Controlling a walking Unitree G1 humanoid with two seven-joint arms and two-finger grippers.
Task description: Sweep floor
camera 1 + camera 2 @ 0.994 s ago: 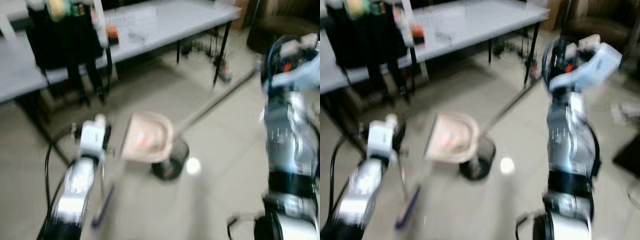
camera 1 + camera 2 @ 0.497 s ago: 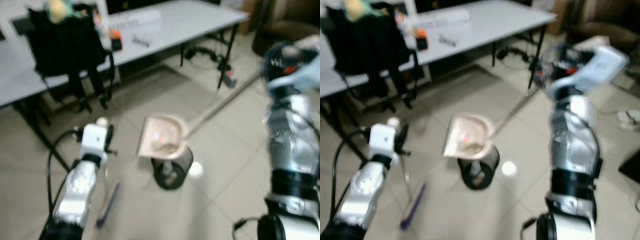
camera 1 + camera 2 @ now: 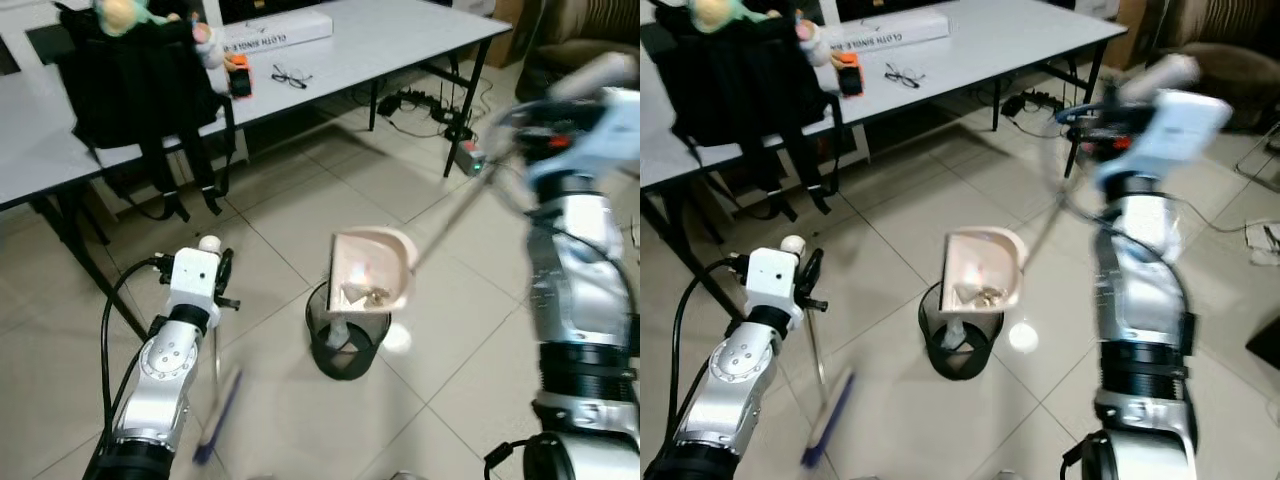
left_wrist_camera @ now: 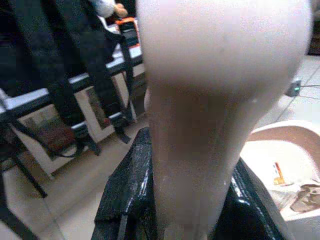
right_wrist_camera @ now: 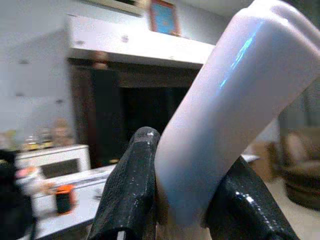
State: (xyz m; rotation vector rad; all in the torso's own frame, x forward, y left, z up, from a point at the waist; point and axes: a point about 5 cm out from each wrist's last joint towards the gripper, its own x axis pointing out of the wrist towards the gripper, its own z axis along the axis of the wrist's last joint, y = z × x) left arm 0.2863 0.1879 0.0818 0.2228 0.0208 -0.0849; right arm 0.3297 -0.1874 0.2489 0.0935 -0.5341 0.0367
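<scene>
With the right gripper [image 5: 175,210] clamped on the dustpan [image 3: 370,270] handle, tip it steeply over the bin [image 3: 345,345] so debris slides in.

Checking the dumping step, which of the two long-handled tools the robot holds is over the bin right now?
The dustpan, on the right gripper's handle: its pink pan with debris hangs tilted over the black mesh bin. The broom, in the left gripper, reaches the floor beside it.
</scene>
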